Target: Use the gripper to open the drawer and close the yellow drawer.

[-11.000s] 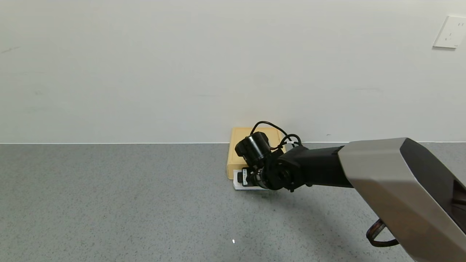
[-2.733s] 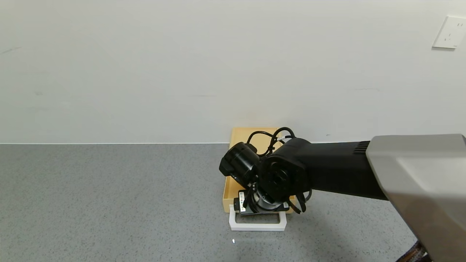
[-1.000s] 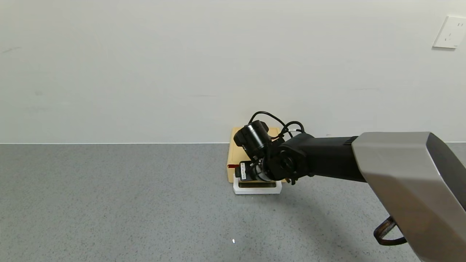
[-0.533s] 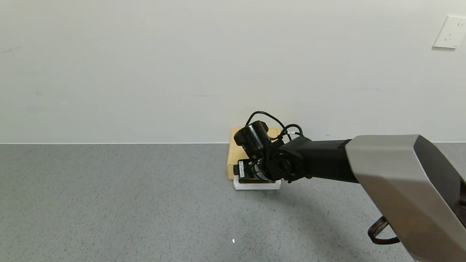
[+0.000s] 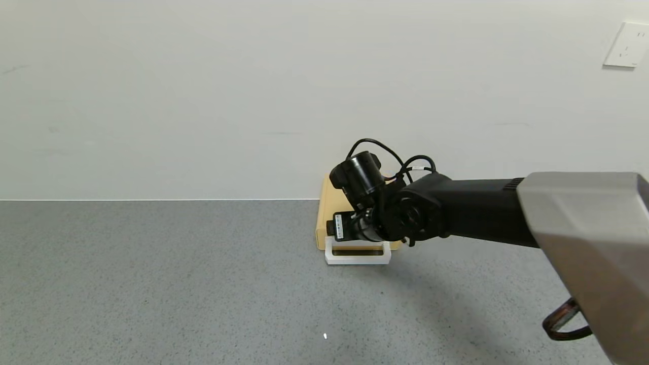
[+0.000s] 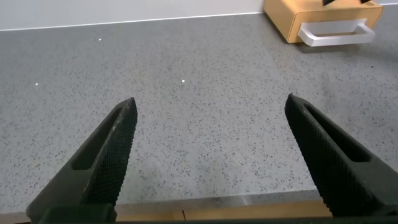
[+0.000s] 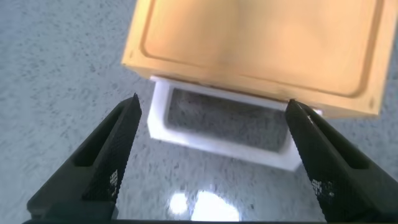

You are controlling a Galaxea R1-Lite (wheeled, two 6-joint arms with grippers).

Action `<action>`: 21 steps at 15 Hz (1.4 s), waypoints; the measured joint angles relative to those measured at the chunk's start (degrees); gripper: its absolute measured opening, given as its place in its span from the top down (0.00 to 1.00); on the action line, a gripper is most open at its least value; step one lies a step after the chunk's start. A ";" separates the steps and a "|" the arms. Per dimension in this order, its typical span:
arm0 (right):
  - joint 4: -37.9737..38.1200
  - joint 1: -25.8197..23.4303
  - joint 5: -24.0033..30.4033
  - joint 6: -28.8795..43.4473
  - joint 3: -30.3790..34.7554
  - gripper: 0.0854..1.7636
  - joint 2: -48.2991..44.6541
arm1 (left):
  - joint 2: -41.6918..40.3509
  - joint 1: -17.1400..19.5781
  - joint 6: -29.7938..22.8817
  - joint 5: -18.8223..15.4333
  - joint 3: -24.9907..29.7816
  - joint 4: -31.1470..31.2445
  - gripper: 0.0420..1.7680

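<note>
The tan-yellow drawer (image 5: 322,223) sits pushed in against the back wall, with its white loop handle (image 5: 357,257) lying on the grey table in front. My right gripper (image 7: 212,104) is open and empty, hovering just above the handle (image 7: 217,134) and the drawer's top (image 7: 261,43), touching neither. In the head view its black wrist (image 5: 362,223) covers the drawer front. My left gripper (image 6: 211,101) is open and empty, over bare table, far from the drawer (image 6: 289,22).
The white wall runs right behind the drawer. A wall socket (image 5: 626,44) is at the upper right. The grey speckled table (image 5: 177,284) stretches to the left and front. Its wooden front edge (image 6: 217,211) shows under my left gripper.
The drawer, pulled out 2.7 s ago, has been pushed back in. In the last half second my right gripper has risen off the handle, which now shows in full.
</note>
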 joint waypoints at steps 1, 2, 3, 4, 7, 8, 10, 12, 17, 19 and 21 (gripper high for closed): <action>1.71 0.38 0.39 0.00 0.11 0.03 -2.01 | 0.00 0.00 0.00 -0.02 0.00 -0.02 0.03; 3.02 0.68 1.23 -0.02 0.13 0.03 -4.57 | 0.00 0.00 0.00 0.00 0.00 0.00 0.03; 4.44 0.93 2.21 -0.37 0.24 0.03 -7.36 | 0.00 0.00 0.00 0.00 0.00 0.00 0.03; 5.29 1.05 2.93 -1.18 0.29 0.03 -10.14 | 0.00 0.00 0.00 0.00 0.00 0.00 0.03; 6.73 0.38 5.99 -5.32 1.66 0.03 -18.60 | 0.00 0.00 -0.02 0.00 0.00 0.00 0.03; 6.80 -0.34 7.61 -6.89 3.08 0.03 -21.59 | 0.00 0.00 0.00 0.00 0.00 0.00 0.03; 6.47 -1.85 10.73 -9.75 7.69 0.03 -27.15 | 0.00 0.00 -0.02 0.00 0.00 0.00 0.03; 4.88 -3.82 13.92 -12.04 14.03 0.03 -32.67 | 0.00 0.00 0.00 -0.02 0.00 0.00 0.03; -5.55 -7.81 15.98 -15.82 32.17 0.03 -45.29 | 0.00 0.00 -0.02 -0.02 0.00 0.00 0.03; -6.84 -9.62 16.09 -17.55 37.99 0.03 -50.66 | 0.00 0.00 -0.02 -0.02 0.00 0.00 0.03; -7.19 -11.20 16.04 -18.47 42.20 0.03 -55.85 | 0.00 0.00 -0.02 0.00 0.00 0.00 0.03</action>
